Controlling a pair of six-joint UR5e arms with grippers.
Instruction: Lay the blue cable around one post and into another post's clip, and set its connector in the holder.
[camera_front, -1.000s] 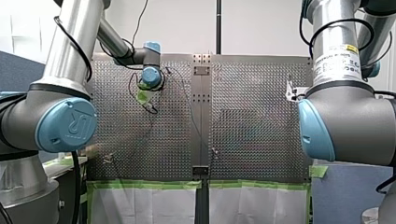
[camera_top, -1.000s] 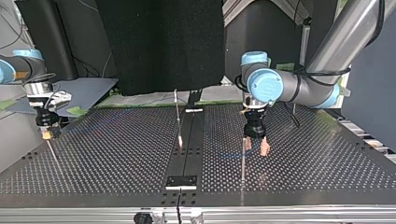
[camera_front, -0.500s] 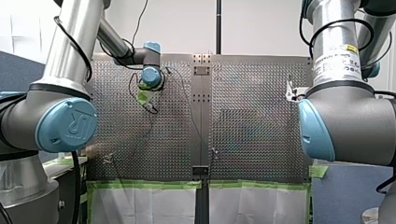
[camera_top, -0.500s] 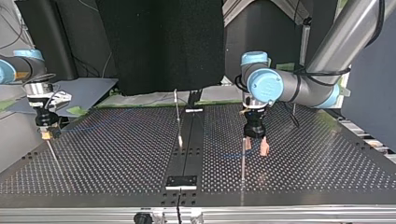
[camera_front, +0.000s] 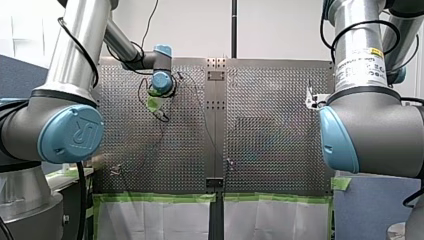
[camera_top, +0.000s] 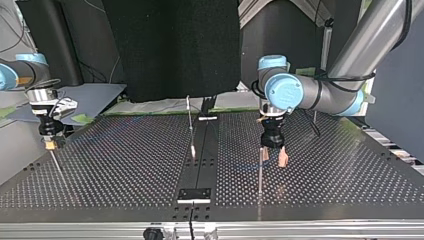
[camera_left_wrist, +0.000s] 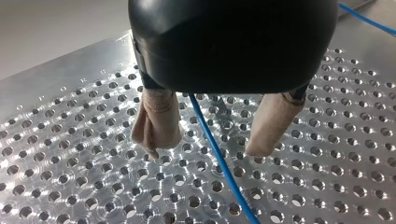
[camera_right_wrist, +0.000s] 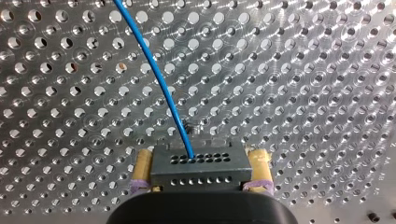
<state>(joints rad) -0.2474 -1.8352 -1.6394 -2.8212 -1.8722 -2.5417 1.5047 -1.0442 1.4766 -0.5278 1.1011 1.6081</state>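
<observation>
My left arm (camera_top: 320, 95) comes in from the top view's right with its wrist turned straight down, so that the left gripper (camera_top: 274, 159) points at the table (camera_top: 125, 170) just right of the centre strip. A thin post (camera_top: 260, 172) stands just beside it, on the side toward the strip. In the left wrist view its fingers (camera_left_wrist: 156, 116), wrapped in beige pads, stand wide apart with their tips close over the holes. The cable (camera_left_wrist: 212, 144) lies on the table and runs between them, clear of both pads, so this gripper grips nothing.

My right arm (camera_top: 20, 75) enters at the top view's left edge, also with its wrist pointing down. The right gripper (camera_right_wrist: 201, 170) hangs low near that side of the table. In the right wrist view its two pads press on the ends of a dark connector (camera_right_wrist: 198, 163) with rows of small holes, clamped between them. The cable leaves the connector's face and curves away over the table ahead of the gripper.
</observation>
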